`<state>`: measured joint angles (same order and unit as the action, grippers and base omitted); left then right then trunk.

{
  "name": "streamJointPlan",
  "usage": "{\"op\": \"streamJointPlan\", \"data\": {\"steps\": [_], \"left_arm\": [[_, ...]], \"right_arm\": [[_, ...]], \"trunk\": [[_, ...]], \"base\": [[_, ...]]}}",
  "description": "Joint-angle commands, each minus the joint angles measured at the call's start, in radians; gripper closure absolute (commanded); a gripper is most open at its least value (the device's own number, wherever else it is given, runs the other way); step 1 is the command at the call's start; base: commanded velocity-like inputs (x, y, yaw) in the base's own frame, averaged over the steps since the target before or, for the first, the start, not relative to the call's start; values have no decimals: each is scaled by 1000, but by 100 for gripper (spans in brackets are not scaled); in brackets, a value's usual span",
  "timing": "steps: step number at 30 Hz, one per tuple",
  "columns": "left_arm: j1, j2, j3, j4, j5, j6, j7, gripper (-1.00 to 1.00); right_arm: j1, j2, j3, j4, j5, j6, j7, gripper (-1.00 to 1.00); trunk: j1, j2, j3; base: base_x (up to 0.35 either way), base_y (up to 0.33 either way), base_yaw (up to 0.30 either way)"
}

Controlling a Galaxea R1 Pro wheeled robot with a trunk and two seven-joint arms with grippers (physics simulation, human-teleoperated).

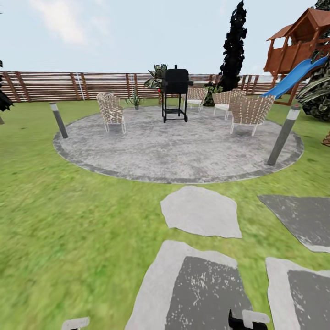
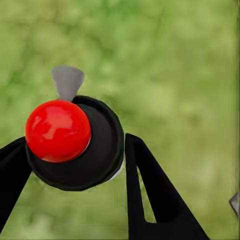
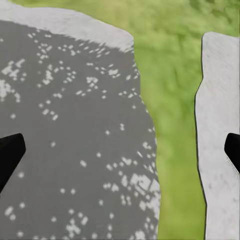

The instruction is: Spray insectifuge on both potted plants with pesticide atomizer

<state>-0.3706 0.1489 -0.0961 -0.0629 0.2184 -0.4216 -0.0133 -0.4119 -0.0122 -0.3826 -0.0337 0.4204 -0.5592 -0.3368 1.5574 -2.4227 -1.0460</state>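
Stepping stones [image 1: 200, 211] before grill [image 1: 176, 93], chairs [image 1: 111, 110]

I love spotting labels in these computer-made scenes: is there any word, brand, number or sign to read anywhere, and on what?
None: no readable text in any view.
The black barbecue grill on the round grey paved patio bears no lettering.
The red-knobbed black atomizer between the left pincer's fingers is unmarked.
White flecks on the grey stepping stone are texture, not writing.

Lawn [image 1: 68, 220] and stepping stones [image 1: 201, 213] ahead lie open. On the patio [image 1: 178, 151]: grill [image 1: 175, 91] mid-back, chairs [image 1: 111, 111] ringing it, two posts [image 1: 283, 135] at the rim (gaps between all passable).
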Motion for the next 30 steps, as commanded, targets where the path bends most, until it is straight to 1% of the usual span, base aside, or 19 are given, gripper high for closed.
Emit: {"op": "streamJointPlan", "data": {"steps": [1, 30], "left_arm": [[-1, 0, -9, 1, 10, -3, -2, 100], [-1, 0, -9, 1, 11, -3, -2, 100]], "right_arm": [[-1, 0, -6, 1, 11, -2, -5, -100], [-1, 0, -5, 1, 11, -2, -5, -100]], "trunk": [[0, 0, -1], [0, 0, -1]], "base": [[338, -73, 0], [338, -73, 0]]}}
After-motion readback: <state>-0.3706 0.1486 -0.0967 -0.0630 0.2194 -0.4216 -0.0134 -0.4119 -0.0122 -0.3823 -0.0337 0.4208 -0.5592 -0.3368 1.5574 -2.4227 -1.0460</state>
